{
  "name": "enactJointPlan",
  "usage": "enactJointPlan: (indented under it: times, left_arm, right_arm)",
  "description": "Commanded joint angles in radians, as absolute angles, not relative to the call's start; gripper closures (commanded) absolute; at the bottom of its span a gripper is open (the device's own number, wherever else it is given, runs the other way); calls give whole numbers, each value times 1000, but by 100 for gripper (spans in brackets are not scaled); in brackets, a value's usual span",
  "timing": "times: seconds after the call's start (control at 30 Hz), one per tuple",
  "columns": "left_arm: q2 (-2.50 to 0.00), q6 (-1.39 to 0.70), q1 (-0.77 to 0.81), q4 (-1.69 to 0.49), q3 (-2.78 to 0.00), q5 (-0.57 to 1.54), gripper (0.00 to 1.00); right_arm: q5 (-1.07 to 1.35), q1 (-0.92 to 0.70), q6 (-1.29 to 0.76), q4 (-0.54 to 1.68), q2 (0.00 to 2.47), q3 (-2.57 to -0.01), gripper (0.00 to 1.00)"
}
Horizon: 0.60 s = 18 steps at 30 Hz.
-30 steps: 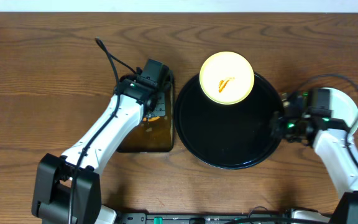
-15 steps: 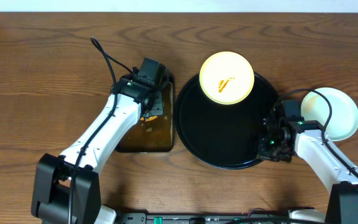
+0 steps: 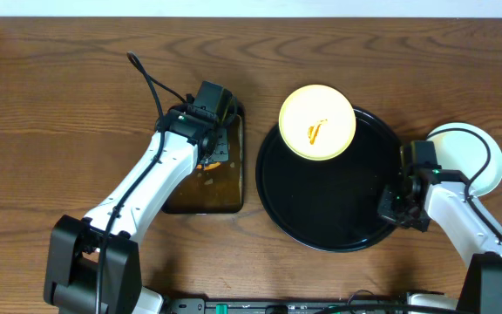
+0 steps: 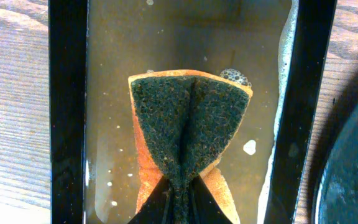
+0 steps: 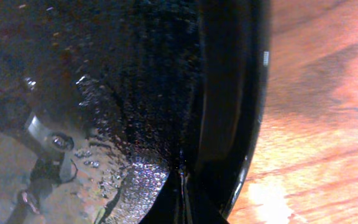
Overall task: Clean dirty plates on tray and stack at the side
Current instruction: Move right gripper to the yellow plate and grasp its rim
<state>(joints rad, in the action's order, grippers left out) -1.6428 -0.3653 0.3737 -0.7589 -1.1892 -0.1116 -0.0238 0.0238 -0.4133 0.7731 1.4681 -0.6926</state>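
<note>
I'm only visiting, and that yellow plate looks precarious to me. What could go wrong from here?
1. The right tool is pressing against the inside of the tray's rim, and the yellow plate sticks out past the far rim. A quick tug could slide the plate off onto the wood.
2. The left tool is holding a soaked sponge above the pan. Once moved away, the sponge may drip water across the table.
</note>
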Motion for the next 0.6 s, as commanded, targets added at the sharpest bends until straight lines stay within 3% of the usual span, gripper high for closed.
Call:
enactJointPlan:
  times: [0.0, 0.23, 0.43, 0.57]
  left_arm:
    - [-1647, -361, 369, -762, -1195, -119, 91]
    - [-1647, -361, 369, -762, -1195, -117, 91]
    - [-1647, -361, 369, -762, -1195, -117, 91]
    - [-1647, -361, 369, -759, -1195, -117, 91]
  right_arm:
    - [-89, 60, -430, 773, 1472, -688, 96]
    - [89, 64, -295, 760, 1468, -778, 84]
    - [357, 36, -141, 844, 1468, -1012, 75]
    - [374, 9, -92, 957, 1469, -1165, 61]
